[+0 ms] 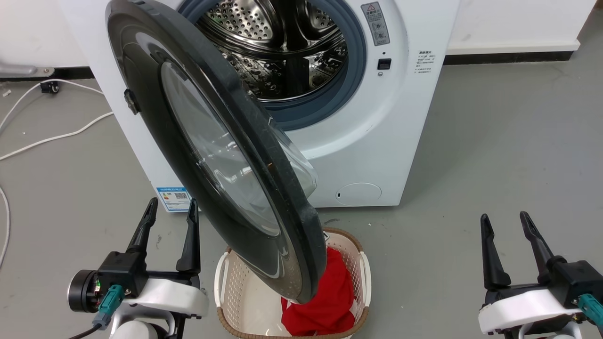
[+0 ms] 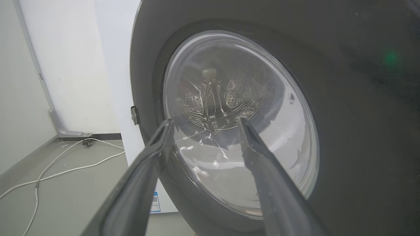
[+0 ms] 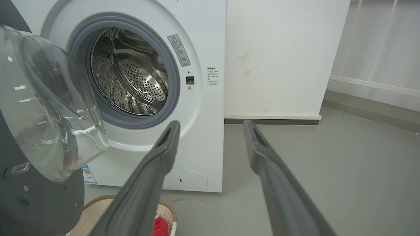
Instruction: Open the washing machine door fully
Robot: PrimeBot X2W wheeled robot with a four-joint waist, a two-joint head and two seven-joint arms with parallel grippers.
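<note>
The washing machine door (image 1: 221, 155) stands about half open, clear of the drum mouth (image 1: 292, 52), over the basket (image 1: 220, 275); the full swing is left to do. My left pincer (image 1: 172, 202) and right pincer (image 1: 504, 215) gape empty.

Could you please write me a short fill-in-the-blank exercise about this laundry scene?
1. In the head view, the door of the washing machine is attached on the machine's ____ side.
2. The basket on the floor holds a cloth whose colour is ____.
3. The left gripper and the right gripper hold nothing, and both are ____.

Missing words: left; red; open
</note>
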